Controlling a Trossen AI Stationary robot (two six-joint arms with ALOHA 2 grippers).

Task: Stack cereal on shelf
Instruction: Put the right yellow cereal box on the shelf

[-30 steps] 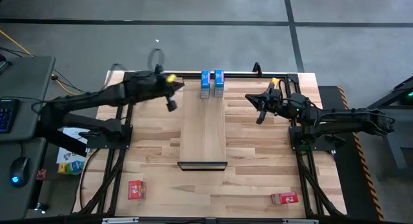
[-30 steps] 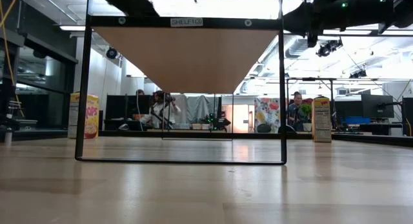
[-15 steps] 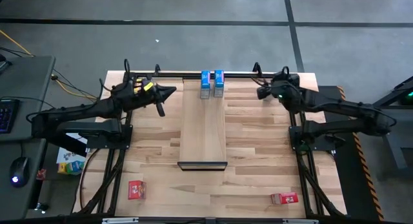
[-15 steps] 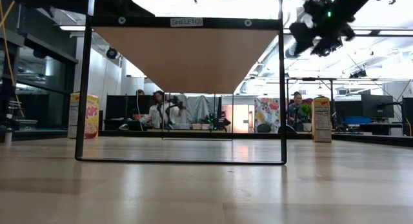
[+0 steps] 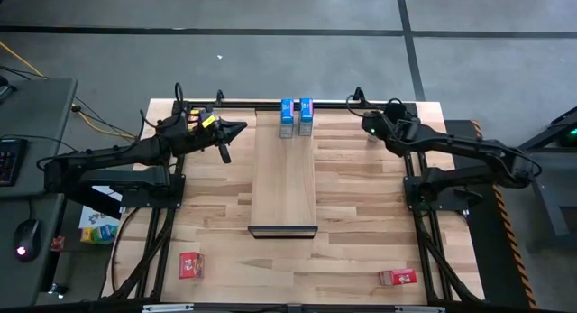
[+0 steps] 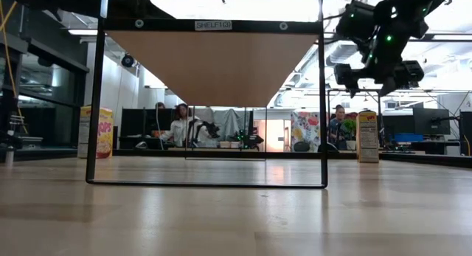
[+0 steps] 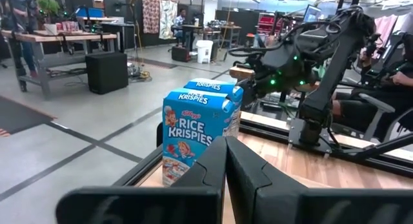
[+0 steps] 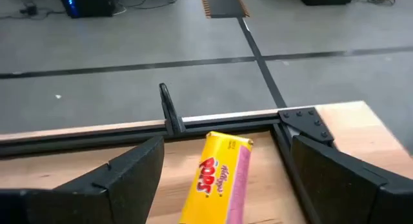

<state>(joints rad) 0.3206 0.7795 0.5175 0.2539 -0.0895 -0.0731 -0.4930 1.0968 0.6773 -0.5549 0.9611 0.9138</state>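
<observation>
Two blue boxes (image 5: 297,117) stand side by side at the far end of the shelf (image 5: 284,182), the end away from its dark lip (image 5: 282,230). I honestly can't tell if they're on the plank or just past its edge, but I'd count that pair as roughly placed. The other four are nowhere near it. One red box (image 5: 189,264) is out by the near left corner of the table (image 5: 361,214) and the other red box (image 5: 397,278) by the near right corner, both well apart from the shelf. One yellow box (image 8: 219,172) sits by the far rail, right in front of the right gripper (image 5: 371,125). Its fingers are spread wide with nothing between them yet, so my guess is that box is next. A second yellow box (image 6: 96,132) stands off on the opposite side of the table in the low view. The left gripper (image 7: 226,153) hangs near the far left of the shelf, pointing at the blue pair, fingers pressed together on nothing. So maybe a third done, with both yellows and both reds left.
</observation>
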